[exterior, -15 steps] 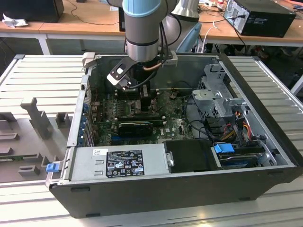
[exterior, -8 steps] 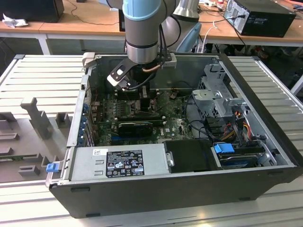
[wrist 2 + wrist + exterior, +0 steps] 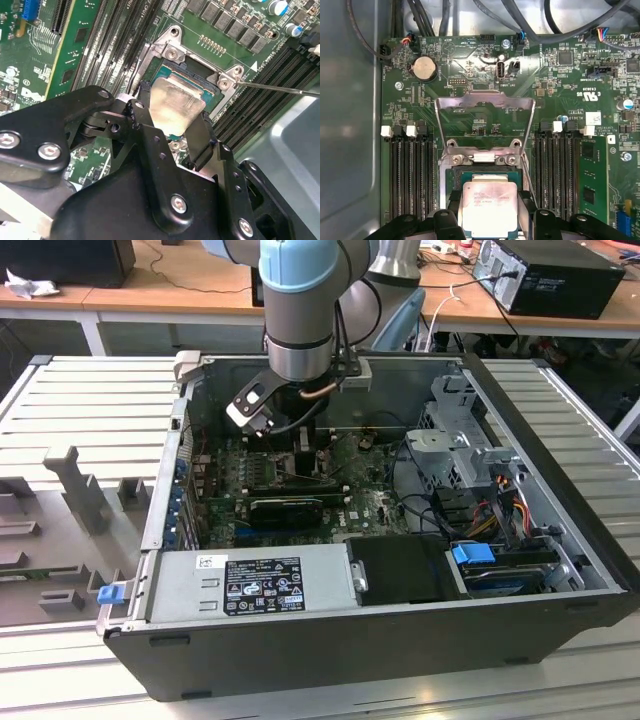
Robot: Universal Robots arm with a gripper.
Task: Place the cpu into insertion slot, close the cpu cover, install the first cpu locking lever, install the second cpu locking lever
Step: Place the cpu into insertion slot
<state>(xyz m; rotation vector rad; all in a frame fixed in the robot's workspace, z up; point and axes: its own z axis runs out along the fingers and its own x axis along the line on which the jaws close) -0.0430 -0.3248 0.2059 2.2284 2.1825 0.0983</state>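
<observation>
A black two-fingered gripper (image 3: 172, 114) is closed on a small, flat, square cpu (image 3: 489, 210) with a silvery-grey metal top. Its black fingers (image 3: 204, 137) press against two opposite edges of the chip.

In both wrist views the cpu sits directly over the insertion slot (image 3: 482, 174). This is a small square black socket with a dark centre and a silvery metal rim. Part of the dark interior shows beyond one edge of the chip. Whether the chip is fully seated or held just above the socket cannot be told.

Just beyond the socket, the cpu cover (image 3: 485, 102) is swung up and open on its hinge. It is a thin silvery-grey metal frame with a square central cut-out.

In the second wrist view a thin silvery wire rod (image 3: 280, 89) reaches away from one corner of the socket. It looks like a locking lever, and it is unlatched.

Long narrow black memory slots (image 3: 410, 170) run along both sides of the socket on the green motherboard (image 3: 560, 85).

In the exterior view, the pale blue and grey robot arm (image 3: 300, 300) reaches straight down into an open dark grey computer case (image 3: 400, 640). The case lies on a ribbed metal table (image 3: 100, 400).

By these views the work is in its first step. The chip is at the socket but the gripper has not let go of it. The cover is not closed and the two locking levers are not yet fastened.
</observation>
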